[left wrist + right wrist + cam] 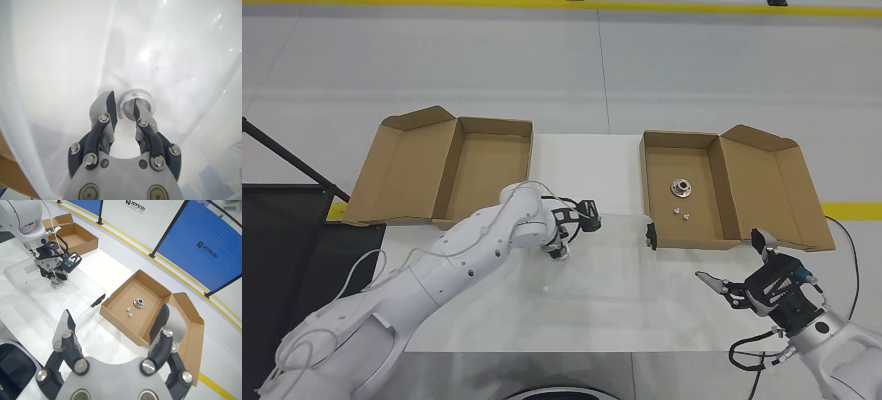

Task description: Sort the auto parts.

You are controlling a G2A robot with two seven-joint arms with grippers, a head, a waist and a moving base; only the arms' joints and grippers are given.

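- L gripper (pixel 123 97) is down inside the clear tray (pixel 83 289) in the middle of the table (pixel 582 320), pointing at the tray floor.
- Its jaws are apart, not clamped on anything yet. One finger (pixel 136 111) is inside the metal ring (pixel 138 92) and the other is just outside, so they straddle the ring's wall w/ a gap on the inner side.
- The ring sits low in the tray right under that gripper, and afaict it's flat on the tray floor.
- R gripper (pixel 115 308) hangs near the robot-side edge of the table, by the near corner of the right cardboard box (pixel 692 165). Jaws are spread wide w/ nothing between them.
- The right box has a flanged hub (pixel 139 302) on its floor + 2 small bolts (pixel 128 308) just beside it. None of them are touching.
- The left cardboard box (pixel 492 165) is on the other side of the tray w/ its lid flap folded out.
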